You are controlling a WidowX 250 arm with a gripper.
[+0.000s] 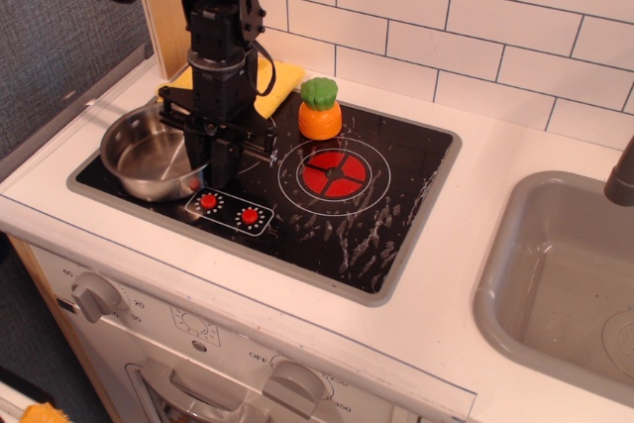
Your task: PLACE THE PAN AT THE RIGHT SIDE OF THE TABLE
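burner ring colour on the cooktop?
Red rings on the black cooktop, clearest in the only view, observation.image.

A shiny silver pan (151, 154) sits on the black cooktop (376, 205) with red burner rings (334, 172), beside a yellow cloth (277, 81).

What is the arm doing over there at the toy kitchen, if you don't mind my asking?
The gripper is down at the right rim of the pan, which sits on the left part of the black cooktop. A finger appears to be at the rim; a firm grip isn't clear. The pan is far from the table's right side.
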